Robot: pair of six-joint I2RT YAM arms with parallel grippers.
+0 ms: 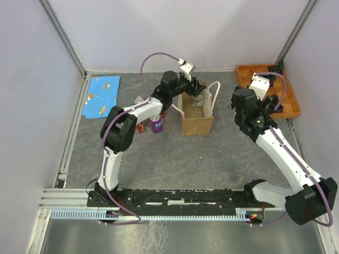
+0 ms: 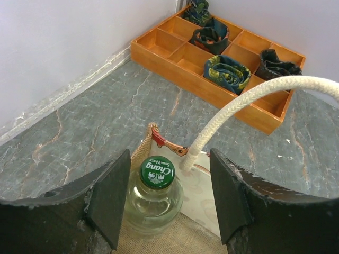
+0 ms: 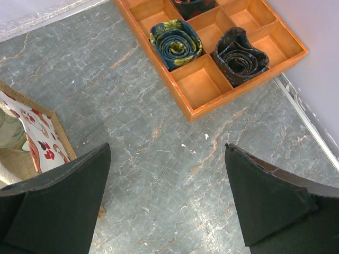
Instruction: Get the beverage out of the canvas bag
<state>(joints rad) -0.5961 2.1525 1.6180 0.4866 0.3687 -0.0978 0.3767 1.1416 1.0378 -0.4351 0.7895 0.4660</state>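
A grey, stone-patterned counter (image 1: pixel 175 159) carries an orange tray (image 1: pixel 290 107) in its far right corner. Near the middle, the tan canvas bag (image 1: pixel 197 124) stands upright. The left end effector (image 2: pixel 169 156) hovers over the bag's open mouth. Its fingers are spread on either side of a clear glass bottle (image 2: pixel 153 203) that stands inside the bag, and they are not clamped on it. The right end effector (image 3: pixel 167 151) gapes wide and empty above the counter between bag and tray. The bottle's cap (image 2: pixel 157 172) is green.
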